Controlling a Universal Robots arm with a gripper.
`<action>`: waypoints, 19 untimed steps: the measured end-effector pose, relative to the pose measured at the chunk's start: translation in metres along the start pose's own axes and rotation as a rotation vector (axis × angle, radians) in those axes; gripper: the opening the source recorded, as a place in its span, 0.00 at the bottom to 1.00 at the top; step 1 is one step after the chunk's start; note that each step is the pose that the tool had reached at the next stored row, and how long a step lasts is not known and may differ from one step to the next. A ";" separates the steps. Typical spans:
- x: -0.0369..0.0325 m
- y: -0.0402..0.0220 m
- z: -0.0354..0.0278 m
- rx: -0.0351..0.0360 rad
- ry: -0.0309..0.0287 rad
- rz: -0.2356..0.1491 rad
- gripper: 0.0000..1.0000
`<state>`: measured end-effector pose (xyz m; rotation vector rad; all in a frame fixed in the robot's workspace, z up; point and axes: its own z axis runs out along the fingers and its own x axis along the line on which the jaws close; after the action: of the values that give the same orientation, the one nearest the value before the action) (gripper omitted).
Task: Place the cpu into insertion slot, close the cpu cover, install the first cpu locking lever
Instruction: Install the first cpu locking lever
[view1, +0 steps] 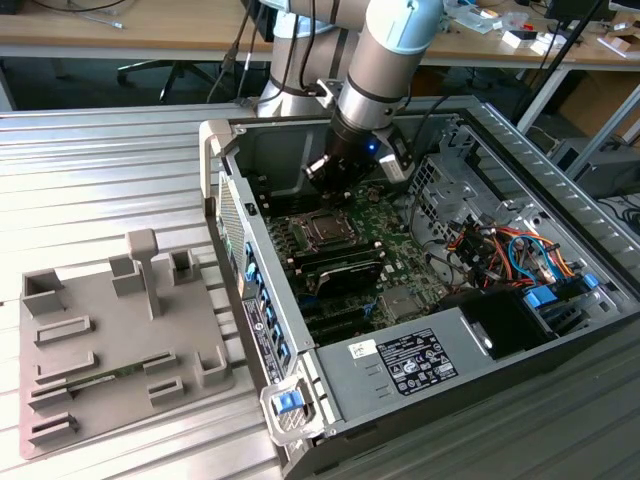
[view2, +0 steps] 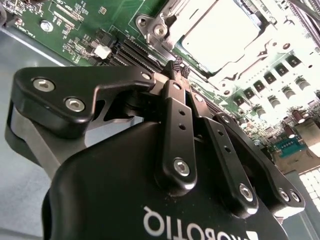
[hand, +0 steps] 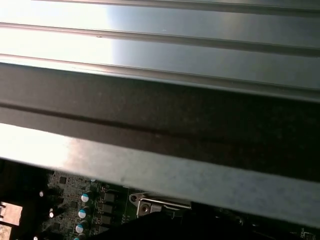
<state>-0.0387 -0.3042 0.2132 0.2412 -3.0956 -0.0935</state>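
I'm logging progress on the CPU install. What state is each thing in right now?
cpu: seated in the insertion slot, silvery face up.
cpu cover: down around the chip.
gripper: shut, holding nothing, just short of the socket.
computer case: lying on its side, open.

Bright, even daylight fills the exterior view, and the ribbed metal table (view1: 100, 170) gleams pale at the exterior view's left. In the second wrist view, glare washes out the cpu (view2: 222, 32) to near white, while the close black end effector (view2: 178, 67) looks sharp. The first wrist view shows bright reflective bands beside a deep shadowed strip.
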 end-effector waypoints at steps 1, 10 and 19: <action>-0.0005 -0.0001 0.0005 0.0000 0.0001 0.000 0.11; -0.0044 -0.0010 0.0056 0.0004 0.0006 0.000 0.11; -0.0064 -0.0025 0.0089 0.0036 0.0013 0.000 0.11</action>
<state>-0.0324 -0.3052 0.2039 0.2408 -3.0948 -0.0877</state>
